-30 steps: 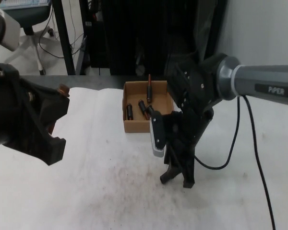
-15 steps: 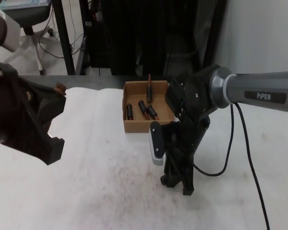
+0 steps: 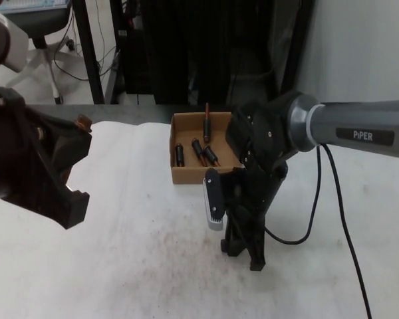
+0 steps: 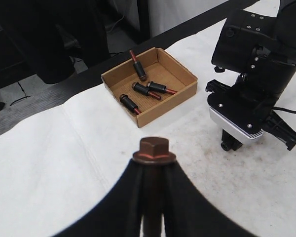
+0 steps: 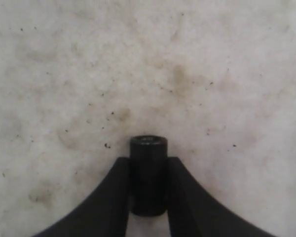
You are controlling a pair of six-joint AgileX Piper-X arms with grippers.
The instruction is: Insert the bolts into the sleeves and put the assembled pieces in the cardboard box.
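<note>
My left gripper [image 4: 153, 170] is shut on a copper-coloured bolt [image 4: 154, 150], hex head outward, held high over the white cloth at the left; the bolt head [image 3: 85, 122] peeks past the big dark fingers in the high view. My right gripper [image 5: 149, 190] is shut on a black sleeve [image 5: 148, 173], pointing down just above the stained cloth. In the high view that right gripper [image 3: 243, 256] hangs in front of the cardboard box [image 3: 186, 174]. The box [image 4: 170, 106] holds several assembled bolt-and-sleeve pieces [image 4: 150, 88].
White cloth [image 3: 133, 252] covers the bench, stained near the middle. A black cable [image 3: 319, 199] trails from the right arm across the cloth. Dark stands and an office chair [image 3: 33, 40] lie beyond the bench's far edge.
The right arm has shifted slightly left and lower with the sleeve. The left gripper and its bolt have barely moved.
</note>
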